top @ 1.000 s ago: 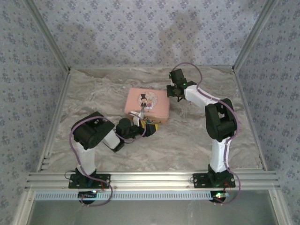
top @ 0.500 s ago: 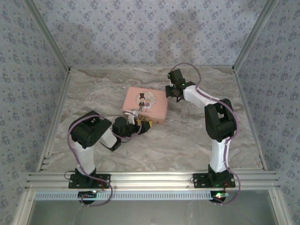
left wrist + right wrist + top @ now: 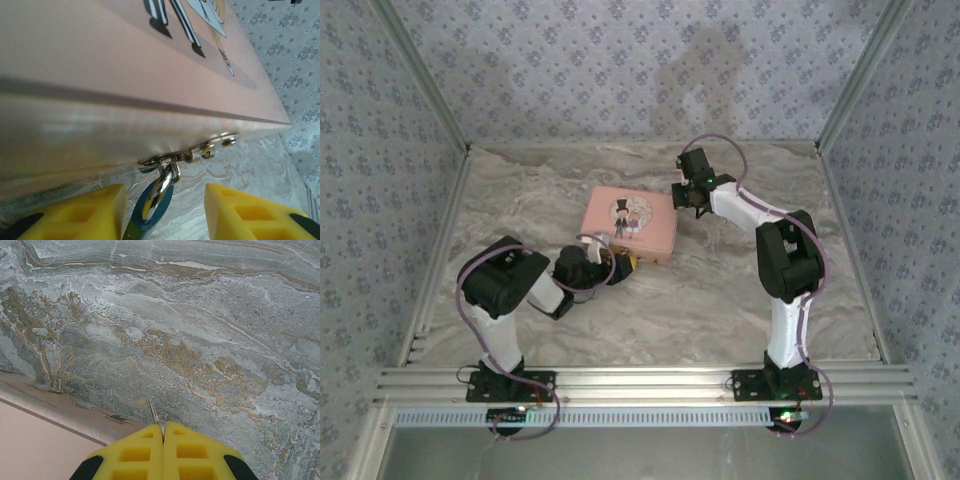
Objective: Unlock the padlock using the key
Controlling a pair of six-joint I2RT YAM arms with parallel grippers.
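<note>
The padlock [image 3: 150, 212] hung at 6 o'clock on the pink tin [image 3: 125, 75], inside the spread left gripper [image 3: 165, 199]; right gripper [image 3: 163, 432] clamped the key [image 3: 153, 412].

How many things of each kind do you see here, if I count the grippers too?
pink tin: 1
padlock: 1
key: 1
grippers: 2, the left gripper and the right gripper
Total: 5

Your right gripper [image 3: 163, 427] is pinched on a thin key blade [image 3: 154, 415] (barely poking out), marble table [image 3: 200, 330] beneath, pink tin [image 3: 35, 440] lower-left.
</note>
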